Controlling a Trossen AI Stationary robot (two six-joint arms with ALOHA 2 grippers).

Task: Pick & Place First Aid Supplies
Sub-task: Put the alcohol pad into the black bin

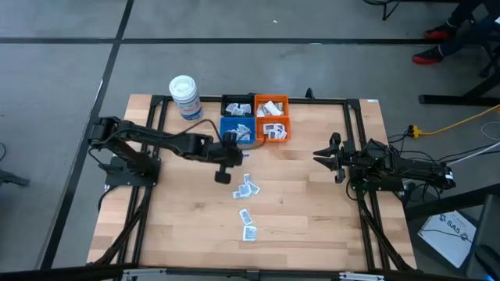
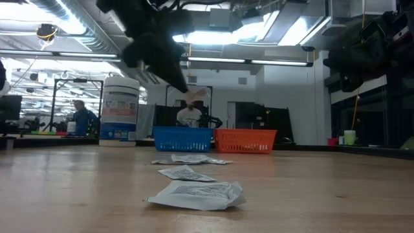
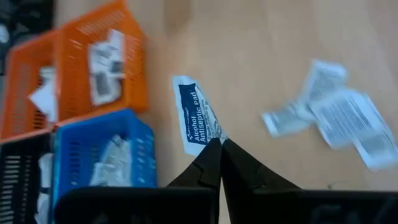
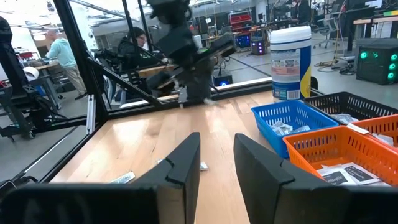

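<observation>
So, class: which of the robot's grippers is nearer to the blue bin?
Left. The left gripper, shut on an antiseptic sachet, hangs just beside the blue bin. The right gripper waits, open and empty, toward the table's far side.

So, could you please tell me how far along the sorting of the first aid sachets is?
Done: sachets already lie in the blue plastic bin and orange plastic bin. In hand: the left gripper pinches a blue-printed alcohol antiseptic pad. Left: loose white sachets on the wooden table. The right gripper waits open.

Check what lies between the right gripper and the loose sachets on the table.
Bare wood, in the high view: nothing between the right gripper and the loose sachets.
</observation>
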